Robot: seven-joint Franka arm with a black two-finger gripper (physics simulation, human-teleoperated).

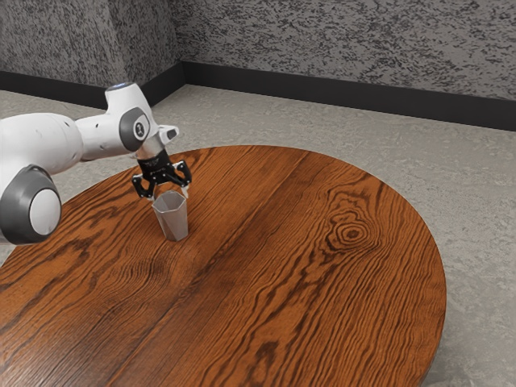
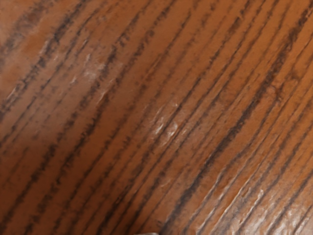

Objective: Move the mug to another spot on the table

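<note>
From the exterior view, the grey faceted mug (image 1: 172,219) stands upright on the round wooden bench (image 1: 322,266), toward the exterior view's left side, with plenty of bare wood to its right for a new spot. The pincer (image 1: 164,190) hangs directly over the mug's rim with its fingers spread wide, straddling the mouth, apparently lined up for a grasp from above.

In the wrist view, bench (image 2: 156,117) grain runs beneath the hand, and a pale sliver at the lower edge may be the mug's rim.
</note>
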